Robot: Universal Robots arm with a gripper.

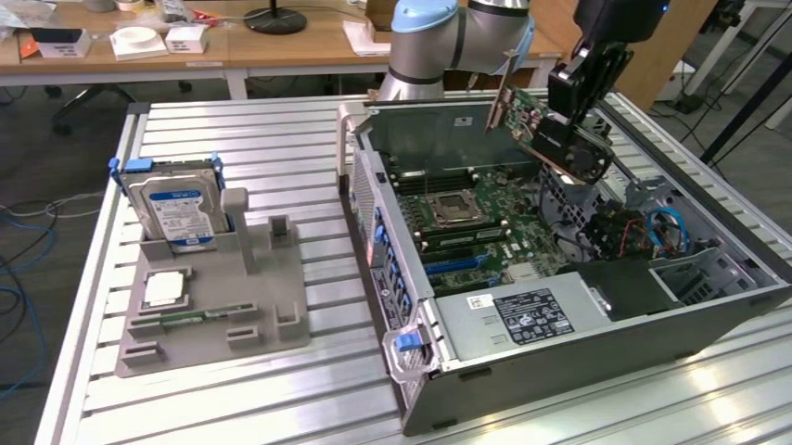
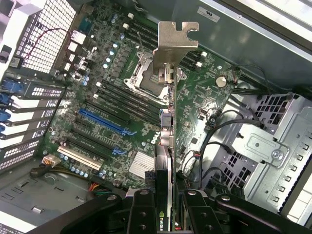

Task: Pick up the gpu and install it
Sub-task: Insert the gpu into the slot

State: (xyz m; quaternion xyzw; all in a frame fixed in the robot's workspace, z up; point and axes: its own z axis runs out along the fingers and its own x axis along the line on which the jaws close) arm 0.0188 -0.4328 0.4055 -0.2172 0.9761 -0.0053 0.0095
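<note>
We see our gripper [image 1: 565, 116] pinching the gpu [image 1: 520, 109], holding it tilted in the air, clear of the motherboard [image 1: 489, 218] inside the open computer case [image 1: 421, 130]

Bright, even indoor light, apparently from overhead fixtures. You see white glare streaking the aluminium table [image 1: 248, 408] on the exterior view's left of the computer case [image 1: 594, 371] and along the case's side nearest the camera. Inside the case, the motherboard [image 1: 477, 218] lies in soft shade, without hard-edged shadows. In the wrist view, the gpu [image 2: 173, 48] bracket and the drive cage [image 2: 273, 146] inside the case gleam pale grey.
</note>
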